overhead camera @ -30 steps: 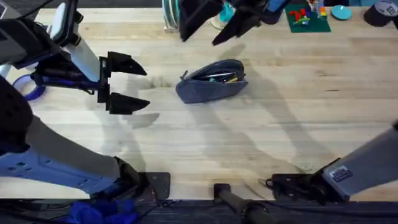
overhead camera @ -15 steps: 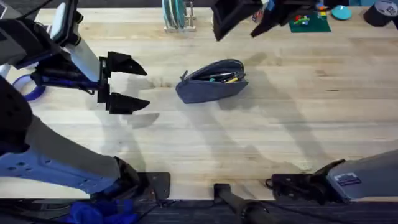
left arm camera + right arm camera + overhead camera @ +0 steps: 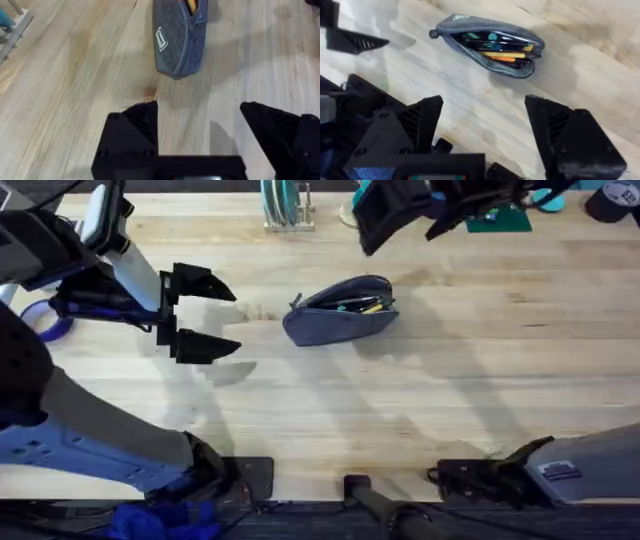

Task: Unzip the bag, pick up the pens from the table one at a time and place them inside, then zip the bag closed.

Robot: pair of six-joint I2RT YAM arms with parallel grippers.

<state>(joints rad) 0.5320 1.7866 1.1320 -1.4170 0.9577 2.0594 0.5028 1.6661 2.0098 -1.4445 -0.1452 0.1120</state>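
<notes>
while the bag (image 3: 340,309) lies unzipped on the table (image 3: 450,390), pens (image 3: 502,51) sit inside; left gripper (image 3: 205,313) and right gripper (image 3: 405,212) gape wide, empty.

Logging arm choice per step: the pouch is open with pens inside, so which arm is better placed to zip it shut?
Probably left. The left gripper sits open, low, facing the bag's pull-tab end; the right gripper hangs beyond the bag, seemingly higher.
</notes>
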